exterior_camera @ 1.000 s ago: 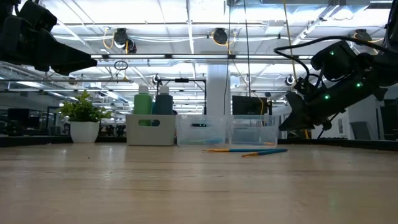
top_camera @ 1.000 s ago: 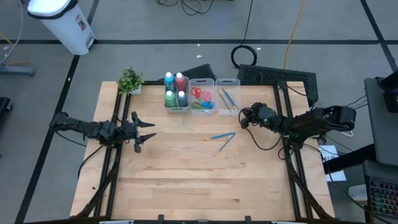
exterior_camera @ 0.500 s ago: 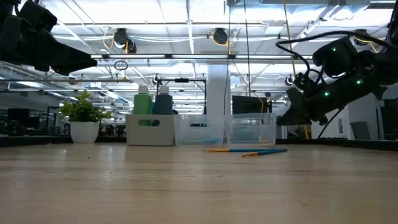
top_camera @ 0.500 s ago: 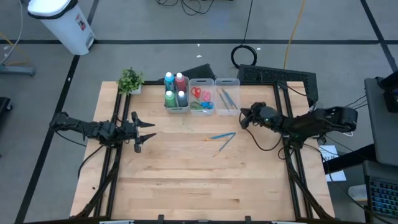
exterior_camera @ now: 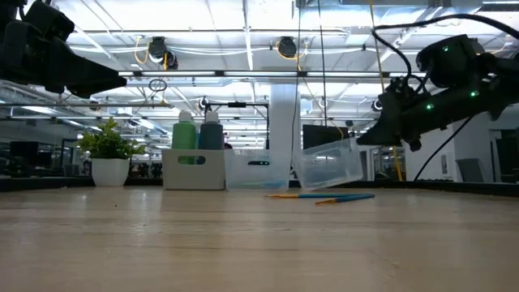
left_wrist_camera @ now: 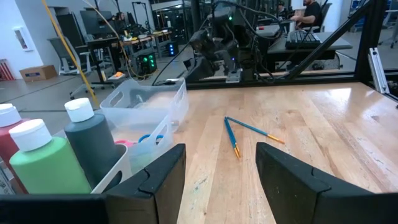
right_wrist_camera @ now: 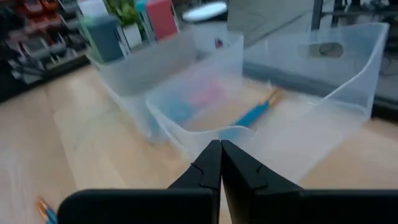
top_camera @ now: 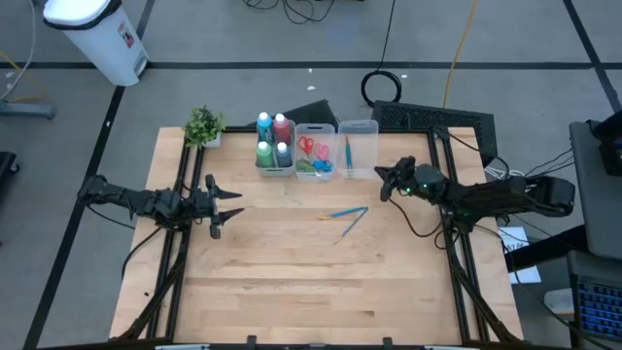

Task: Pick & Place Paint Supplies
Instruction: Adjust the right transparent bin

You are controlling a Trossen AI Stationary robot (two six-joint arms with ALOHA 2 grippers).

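Observation:
My right gripper (top_camera: 385,183) (exterior_camera: 362,140) is shut on the rightmost clear bin (top_camera: 358,146) (exterior_camera: 328,166), which is tipped and holds a blue, orange-tipped brush (right_wrist_camera: 256,112). Two more brushes (top_camera: 347,216) (exterior_camera: 324,195) (left_wrist_camera: 242,134) lie flat on the table between the arms. Paint bottles (top_camera: 275,141) (left_wrist_camera: 46,158) stand in the left bin, and scissors (top_camera: 315,153) lie in the middle bin. My left gripper (top_camera: 219,206) (left_wrist_camera: 217,168) hovers open over the table's left part, pointing toward the bins and brushes. My right gripper pinches the thin side wall of the clear bin at its rim (right_wrist_camera: 217,132), on the bin's right side, coming roughly level from the table's right. That side is lifted off the table, so the bin tilts, and its left bottom edge (exterior_camera: 302,186) rests on the wood.
A small potted plant (top_camera: 204,124) (exterior_camera: 108,150) stands at the far left corner, beside the row of bins. The bins sit close together along the far edge. Bare wood (top_camera: 311,282) spreads over the near half of the table.
My right gripper has risen and drawn slightly toward the table's left, staying shut. The rightmost bin, flat on the table a second ago, is now tipped, its right side lifted while its left bottom edge stays down. The left arm has kept still.

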